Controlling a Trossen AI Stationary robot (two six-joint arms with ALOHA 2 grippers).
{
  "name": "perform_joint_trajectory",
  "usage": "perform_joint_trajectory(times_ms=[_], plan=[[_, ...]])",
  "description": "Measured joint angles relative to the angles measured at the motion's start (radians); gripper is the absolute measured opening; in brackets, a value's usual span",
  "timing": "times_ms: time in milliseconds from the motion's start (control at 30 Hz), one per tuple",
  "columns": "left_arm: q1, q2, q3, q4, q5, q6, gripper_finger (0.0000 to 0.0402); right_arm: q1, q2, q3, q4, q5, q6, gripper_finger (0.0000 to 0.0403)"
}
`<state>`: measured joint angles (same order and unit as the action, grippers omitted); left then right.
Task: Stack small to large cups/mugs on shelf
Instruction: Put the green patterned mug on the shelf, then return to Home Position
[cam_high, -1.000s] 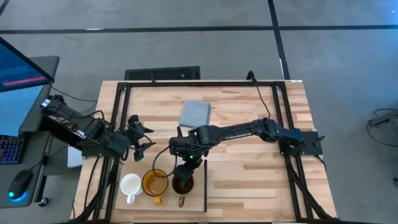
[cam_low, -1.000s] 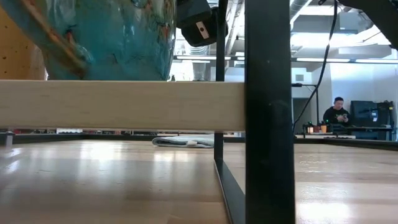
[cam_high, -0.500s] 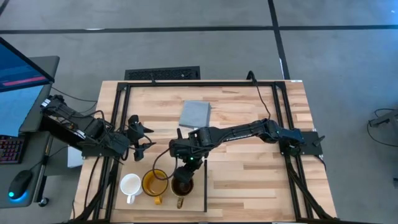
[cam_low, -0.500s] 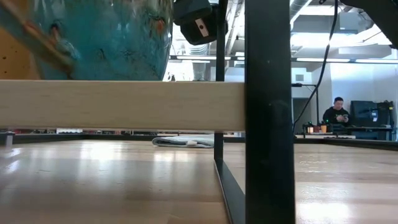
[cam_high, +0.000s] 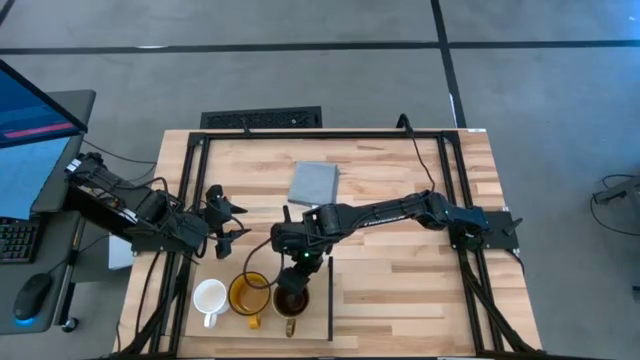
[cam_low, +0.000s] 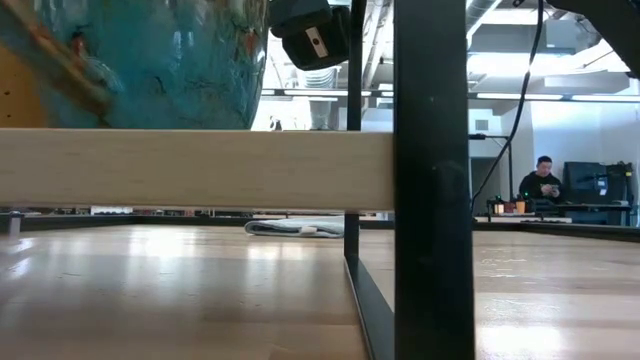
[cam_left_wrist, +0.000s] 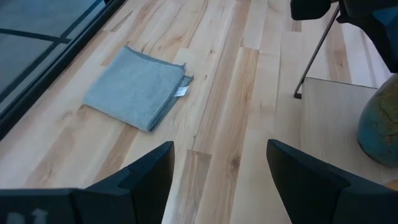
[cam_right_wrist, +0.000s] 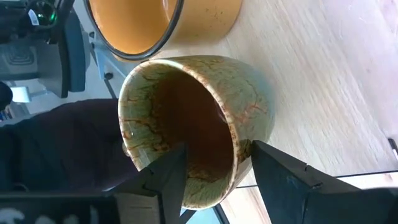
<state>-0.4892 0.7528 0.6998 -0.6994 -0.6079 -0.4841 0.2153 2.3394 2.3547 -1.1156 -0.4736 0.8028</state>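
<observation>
Fingers of my right gripper (cam_high: 297, 283) straddle the rim of the brown-lined mug (cam_right_wrist: 205, 124), parted and not pinching, since it already stands on the shelf (cam_high: 315, 315) beside the yellow mug (cam_high: 248, 293) and white mug (cam_high: 209, 297); my left gripper (cam_high: 222, 220) waits open over the desk (cam_high: 400, 270).

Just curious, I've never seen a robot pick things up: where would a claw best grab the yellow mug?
Probably by its wall, from straight above, one finger inside the open mouth. The yellow mug stands upright, but the white mug and dark mug crowd its sides, and its handle looks small.
</observation>
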Motion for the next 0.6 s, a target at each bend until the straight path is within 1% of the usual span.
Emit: perform_joint_trajectory(times_ms=[600], plan=[[0.0, 0.0, 0.0, 0.0, 0.0, -0.01, 0.0247, 0.0, 0.0, 0.0, -0.028, -0.001, 0.001, 0.02]])
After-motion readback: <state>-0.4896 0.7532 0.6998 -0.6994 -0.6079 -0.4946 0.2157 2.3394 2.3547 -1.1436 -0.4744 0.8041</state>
